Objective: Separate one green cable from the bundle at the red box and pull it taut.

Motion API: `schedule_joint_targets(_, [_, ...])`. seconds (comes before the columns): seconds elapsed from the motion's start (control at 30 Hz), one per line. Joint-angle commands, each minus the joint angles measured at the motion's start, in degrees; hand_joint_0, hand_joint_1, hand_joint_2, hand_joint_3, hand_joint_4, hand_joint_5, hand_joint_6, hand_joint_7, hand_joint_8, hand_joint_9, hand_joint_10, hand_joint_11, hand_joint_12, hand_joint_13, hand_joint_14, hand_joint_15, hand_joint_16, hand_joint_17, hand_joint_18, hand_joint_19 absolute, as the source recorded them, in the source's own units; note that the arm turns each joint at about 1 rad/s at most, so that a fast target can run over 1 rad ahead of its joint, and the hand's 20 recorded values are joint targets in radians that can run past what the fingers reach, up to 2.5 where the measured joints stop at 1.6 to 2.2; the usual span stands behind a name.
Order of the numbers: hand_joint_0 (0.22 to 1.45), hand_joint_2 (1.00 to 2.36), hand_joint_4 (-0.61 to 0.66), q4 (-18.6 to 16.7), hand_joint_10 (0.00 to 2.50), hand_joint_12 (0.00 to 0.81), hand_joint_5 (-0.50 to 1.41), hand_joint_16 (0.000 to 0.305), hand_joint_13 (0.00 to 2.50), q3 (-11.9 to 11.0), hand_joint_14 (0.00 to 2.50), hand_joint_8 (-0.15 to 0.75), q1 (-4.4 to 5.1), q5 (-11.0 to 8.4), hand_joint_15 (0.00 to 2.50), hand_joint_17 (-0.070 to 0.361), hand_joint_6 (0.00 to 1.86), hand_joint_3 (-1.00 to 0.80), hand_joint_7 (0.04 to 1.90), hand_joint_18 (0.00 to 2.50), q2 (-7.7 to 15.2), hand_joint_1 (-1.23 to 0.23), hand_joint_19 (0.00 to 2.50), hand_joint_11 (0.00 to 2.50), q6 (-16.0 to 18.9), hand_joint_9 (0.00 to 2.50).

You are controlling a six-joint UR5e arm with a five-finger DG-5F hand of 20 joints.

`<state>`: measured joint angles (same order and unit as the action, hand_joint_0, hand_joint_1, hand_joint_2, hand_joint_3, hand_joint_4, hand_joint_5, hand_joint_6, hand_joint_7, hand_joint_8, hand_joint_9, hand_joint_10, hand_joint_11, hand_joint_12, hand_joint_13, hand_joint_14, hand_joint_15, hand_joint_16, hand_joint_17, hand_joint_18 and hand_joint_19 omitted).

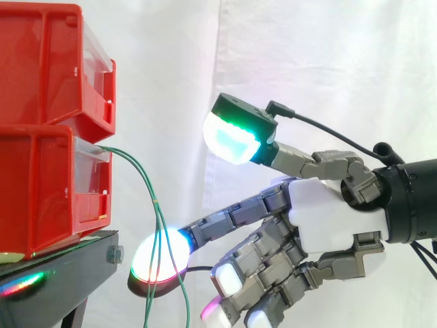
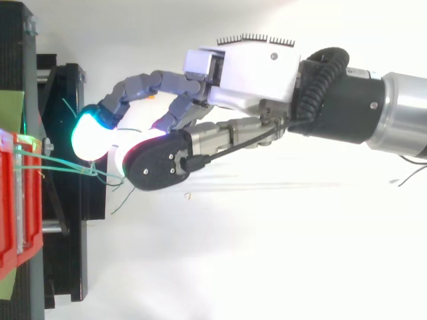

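Note:
Several thin green cables point(image 1: 142, 176) leave the front of the lower red box point(image 1: 34, 184) and hang down in a loose bundle beside the black stand point(image 1: 61, 273). My hand point(image 1: 328, 219) reaches in from the right and is open, its fingers spread. One long finger's glowing pad point(image 1: 174, 253) sits right at the hanging cables, which cross in front of it. The thumb's green-white pad point(image 1: 232, 140) stands well above, clear of the cables. From above, the cables point(image 2: 60, 165) run from the red box point(image 2: 10, 200) toward the hand point(image 2: 247, 67), ending loose under the thumb.
A second red box point(image 1: 41, 61) is stacked on the lower one. The black stand point(image 2: 67, 220) juts out toward the hand below the boxes. A white curtain hangs behind.

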<state>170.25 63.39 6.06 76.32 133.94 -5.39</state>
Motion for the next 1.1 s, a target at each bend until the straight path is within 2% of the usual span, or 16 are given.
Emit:
schedule_joint_targets(0.0, [0.34,1.00,0.12,-0.01,0.01,0.425,-0.19,0.078,0.72,-0.11,0.01,0.331,0.80,-1.35,0.40,0.176,0.50,-0.50,0.62,0.81,0.00,-0.43,0.42,0.50,-0.06,0.96])
schedule_joint_targets(0.33, [0.34,1.00,0.13,-0.01,0.01,0.420,-0.18,0.077,0.69,-0.29,0.01,0.335,1.94,-2.67,0.41,0.174,0.50,-0.50,0.62,0.79,0.00,-0.43,0.42,0.51,0.03,0.93])
schedule_joint_targets(1.07, [0.35,1.00,0.14,-0.01,0.01,0.415,-0.17,0.077,0.69,-0.64,0.01,0.328,2.29,-2.75,0.41,0.173,0.50,-0.50,0.63,0.77,0.00,-0.44,0.43,0.51,0.20,0.93])
